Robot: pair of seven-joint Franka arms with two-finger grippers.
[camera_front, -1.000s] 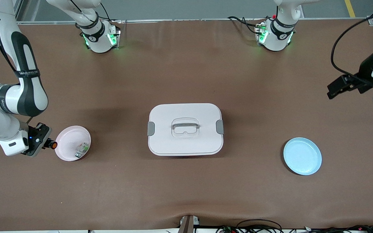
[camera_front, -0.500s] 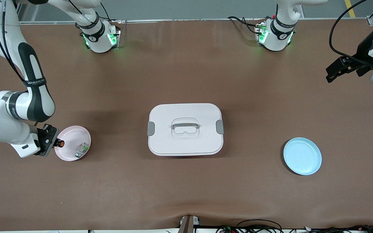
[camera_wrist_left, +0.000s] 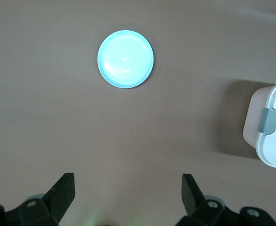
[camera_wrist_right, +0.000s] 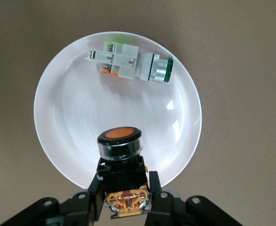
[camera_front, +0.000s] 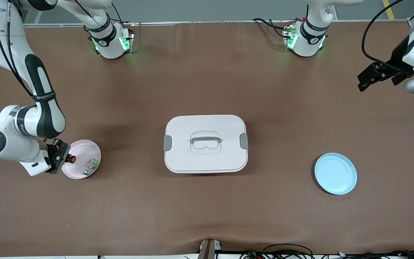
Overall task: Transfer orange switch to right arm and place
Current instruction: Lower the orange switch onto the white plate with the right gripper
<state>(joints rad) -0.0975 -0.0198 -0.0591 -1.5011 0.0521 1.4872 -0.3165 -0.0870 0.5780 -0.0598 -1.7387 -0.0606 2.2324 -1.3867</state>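
While our right gripper (camera_wrist_right: 124, 195) clamps the orange switch (camera_wrist_right: 119, 148) over the pink plate (camera_wrist_right: 58, 117) rim, we should lower gently before releasing; left gripper (camera_wrist_left: 126, 193) waits agape, empty.

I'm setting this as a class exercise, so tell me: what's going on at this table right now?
The right gripper is shut on the orange switch and holds it over the pink plate, where a green-and-white part already lies. The left gripper waits with open jaws above the left arm's end of the table. A lidded white box and a blue plate sit untouched.
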